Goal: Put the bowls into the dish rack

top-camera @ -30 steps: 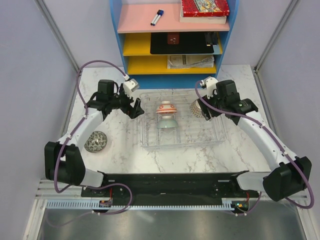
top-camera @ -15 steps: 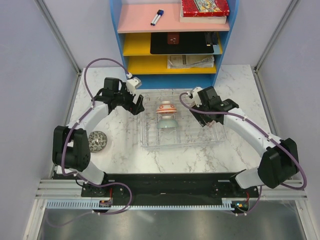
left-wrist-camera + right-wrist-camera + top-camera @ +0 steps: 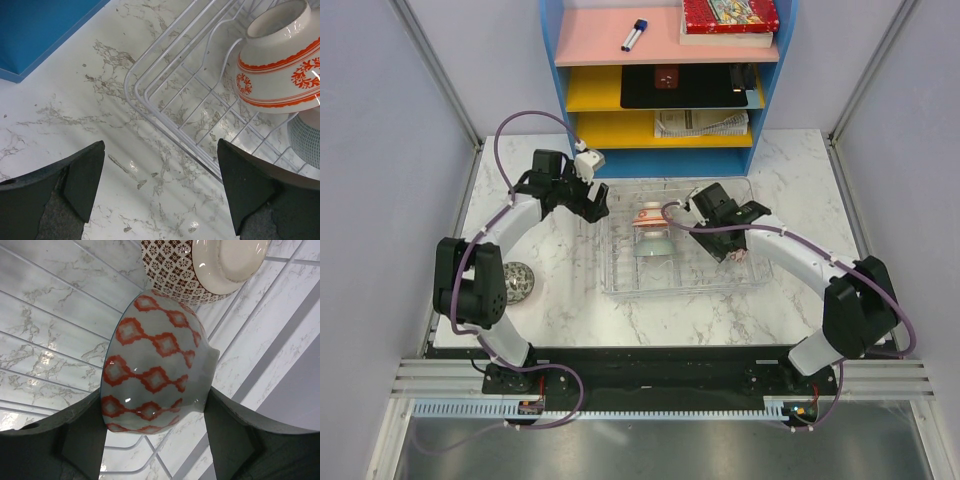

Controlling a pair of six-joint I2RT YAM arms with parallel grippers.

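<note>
The right tool [image 3: 154, 405], clenched on a red-diamond bowl [image 3: 155, 355], has sunk lower over the right part of the dish rack [image 3: 685, 278]. The left tool [image 3: 160, 185] gapes released over the counter [image 3: 75, 115] beside the rack's corner.

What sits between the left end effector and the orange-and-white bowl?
Left wrist view: bare marble table, then the dish rack's corner rim; nothing else.

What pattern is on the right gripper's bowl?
The bowl has orange-red diamond chains on pale grey; right wrist view.
</note>
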